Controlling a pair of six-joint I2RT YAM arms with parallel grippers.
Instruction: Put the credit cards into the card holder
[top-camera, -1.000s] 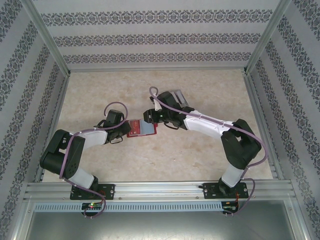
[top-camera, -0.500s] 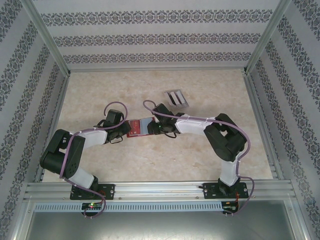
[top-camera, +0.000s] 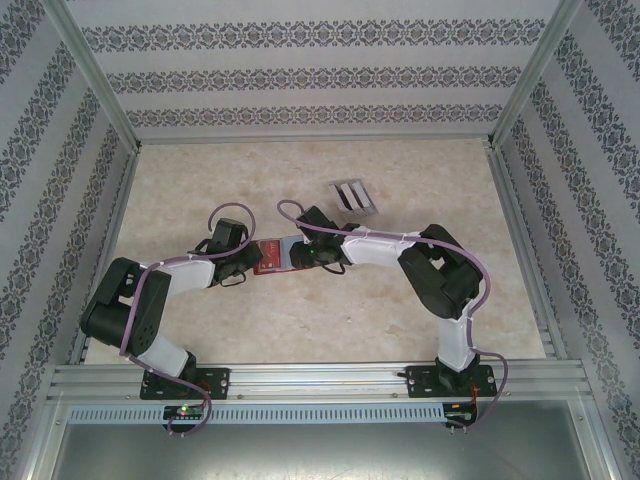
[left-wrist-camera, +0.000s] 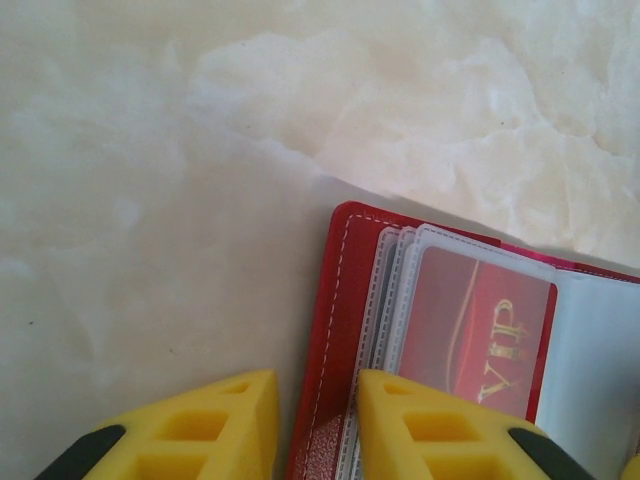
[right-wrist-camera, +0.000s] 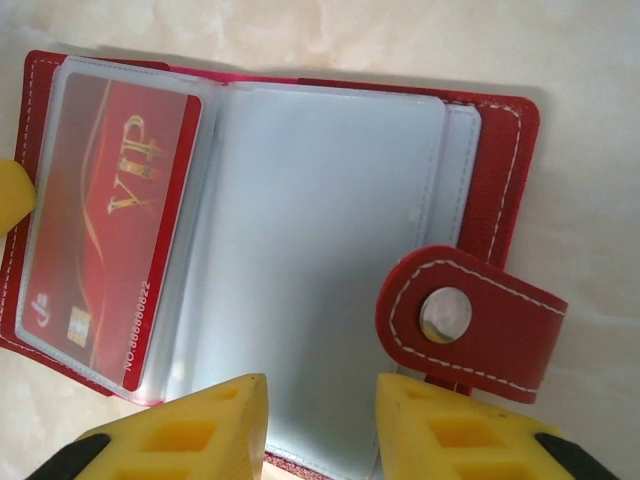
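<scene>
Over the last second the right arm has swung away from the light grey slotted stand (top-camera: 352, 195), which it then covered and which now lies bare beyond the small red leather-like folding card holder (top-camera: 283, 255). It has drawn in to that holder's right end. The holder lies open on the pale marbled worktop (top-camera: 250, 190). A red plastic card lettered VIP (right-wrist-camera: 110, 220) already sits in a clear sleeve on the holder's left side, and the grey sleeves to its right look empty. The right hand (right-wrist-camera: 322, 400) hovers at the holder's near edge beside the snap tab (right-wrist-camera: 470, 325), its fingers apart and carrying nothing. So the coming move is probably work on the sleeves, not another insertion. The left hand (left-wrist-camera: 318, 400) has kept its place at the holder's left edge, fingers slightly apart astride the stitched cover. I cannot tell whether they pinch it or merely pin it.
</scene>
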